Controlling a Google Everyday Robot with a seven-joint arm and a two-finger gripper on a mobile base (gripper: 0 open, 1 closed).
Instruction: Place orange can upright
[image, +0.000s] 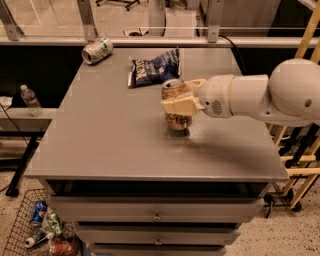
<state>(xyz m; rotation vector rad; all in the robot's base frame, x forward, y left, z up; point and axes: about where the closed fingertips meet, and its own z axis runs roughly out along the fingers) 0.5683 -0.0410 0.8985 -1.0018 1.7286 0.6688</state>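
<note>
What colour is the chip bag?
Chip bag: dark blue, camera view. Gripper grips the orange can.

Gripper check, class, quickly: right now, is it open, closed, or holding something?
Gripper: closed on the orange can, which stands upright on the grey table.
</note>
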